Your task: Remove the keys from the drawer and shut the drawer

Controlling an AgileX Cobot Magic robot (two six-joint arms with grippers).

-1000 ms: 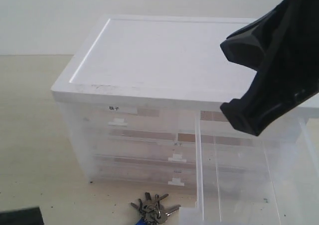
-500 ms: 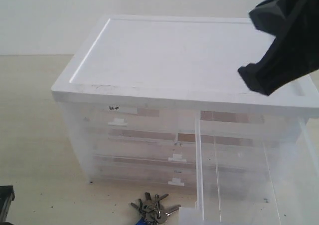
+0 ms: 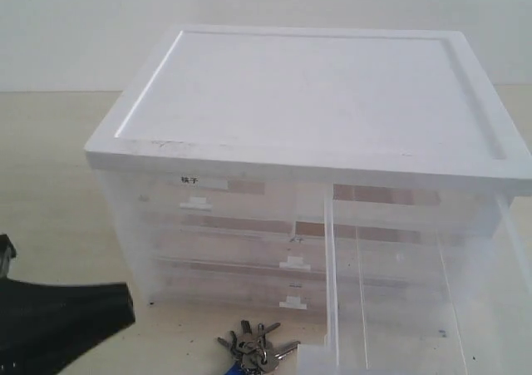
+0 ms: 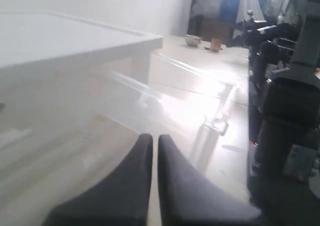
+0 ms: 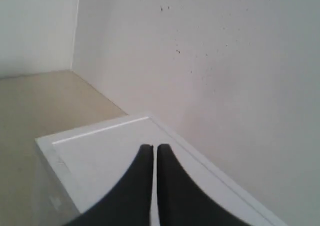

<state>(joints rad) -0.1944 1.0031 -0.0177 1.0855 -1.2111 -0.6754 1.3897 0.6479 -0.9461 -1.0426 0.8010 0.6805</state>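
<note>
A: A plain white wall (image 3: 249, 1) and a pale beige desk (image 3: 50, 184) frame a white-topped cabinet (image 3: 307, 92) of translucent plastic drawers. Where are the keys?

B: The keys (image 3: 253, 348) lie on the desk in front of the cabinet, outside the drawer (image 3: 399, 300) and just beside its front left corner. They sit at the lower edge of the exterior view, with a sliver of blue showing under the silver bunch.

A: And the drawer itself?

B: It stands pulled well out of the cabinet's right half, its clear walls reaching toward the camera. The drawers on the left half sit closed, with small white tab handles (image 3: 196, 202) and brownish tape strips (image 3: 241, 224) across their fronts.

A: How are the tools set?

B: The left tool (image 4: 155, 142) has its two dark fingers drawn narrow, with only a slit between them, and it grips nothing. It is low over the desk, pointed toward the open drawer. In the exterior view it shows as a dark shape in the lower left corner, apart from the keys.

A: The right one?

B: The right tool (image 5: 154, 151), seen only by its own wrist camera, is likewise nearly closed and empty. It is facing the cabinet's white top, far from the wall.
</note>
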